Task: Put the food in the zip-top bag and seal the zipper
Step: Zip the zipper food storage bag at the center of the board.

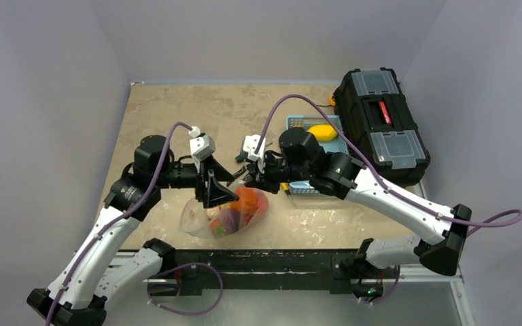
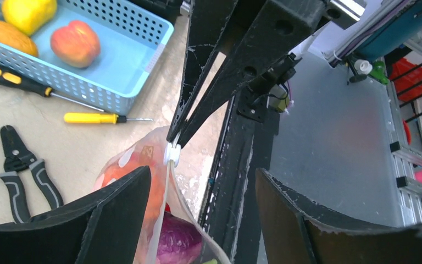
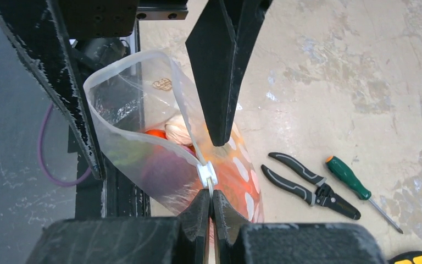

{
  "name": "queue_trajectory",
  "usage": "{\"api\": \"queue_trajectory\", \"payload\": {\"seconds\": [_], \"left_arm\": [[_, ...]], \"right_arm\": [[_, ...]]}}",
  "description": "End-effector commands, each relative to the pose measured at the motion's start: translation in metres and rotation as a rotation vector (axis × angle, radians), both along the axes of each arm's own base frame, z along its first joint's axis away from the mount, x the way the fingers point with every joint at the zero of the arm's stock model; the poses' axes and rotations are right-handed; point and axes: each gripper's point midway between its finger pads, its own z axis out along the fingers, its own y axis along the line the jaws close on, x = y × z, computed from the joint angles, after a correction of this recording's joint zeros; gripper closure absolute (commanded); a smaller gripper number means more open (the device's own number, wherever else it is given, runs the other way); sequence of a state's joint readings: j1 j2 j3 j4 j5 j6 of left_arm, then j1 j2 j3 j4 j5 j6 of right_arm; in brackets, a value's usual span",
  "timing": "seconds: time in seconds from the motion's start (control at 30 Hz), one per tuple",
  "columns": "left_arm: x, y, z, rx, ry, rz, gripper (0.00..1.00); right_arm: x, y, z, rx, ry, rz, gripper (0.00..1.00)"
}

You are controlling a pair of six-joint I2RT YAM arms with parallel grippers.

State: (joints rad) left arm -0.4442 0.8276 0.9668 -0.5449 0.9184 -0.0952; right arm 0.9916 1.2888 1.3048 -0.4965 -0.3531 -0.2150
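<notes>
Worktop (image 1: 177,122) carries black toolbox (image 1: 380,122), light blue basket (image 2: 96,93) and zip-top bag (image 3: 143,159); the bag lies at the near edge, between the arms.
Basket: three toy fruits (image 2: 76,43) loose inside.
Bag: orange, purple and cream food (image 1: 248,202); mouth gapes.
Film looks soft, light and slippery, and the load should sag it. Best hold is the stiffer zipper (image 3: 182,110).
Right tool (image 3: 211,206) pressed together on zipper, just beside white slider (image 3: 206,174).
Left tool (image 2: 200,175) spread astride the mouth, pinching nothing.
</notes>
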Motion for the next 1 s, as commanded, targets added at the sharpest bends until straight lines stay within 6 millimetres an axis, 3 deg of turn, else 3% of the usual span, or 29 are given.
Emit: {"api": "queue_trajectory", "payload": {"seconds": [0.0,0.27,0.6,0.97], "left_arm": [[0.015,-0.003,0.022,-0.084,-0.097,0.067,0.32],[0.021,-0.009,0.021,-0.085,-0.137,0.099,0.42],[0.025,-0.012,0.011,-0.058,-0.129,0.096,0.40],[0.022,-0.011,0.005,-0.032,-0.119,0.079,0.85]], "right_arm": [[0.008,0.005,0.034,0.119,-0.041,-0.054,1.00],[0.008,0.005,0.038,0.136,-0.029,-0.071,1.00],[0.007,0.004,0.035,0.133,-0.012,-0.079,1.00],[0.005,0.002,0.035,0.145,-0.021,-0.076,1.00]]}}
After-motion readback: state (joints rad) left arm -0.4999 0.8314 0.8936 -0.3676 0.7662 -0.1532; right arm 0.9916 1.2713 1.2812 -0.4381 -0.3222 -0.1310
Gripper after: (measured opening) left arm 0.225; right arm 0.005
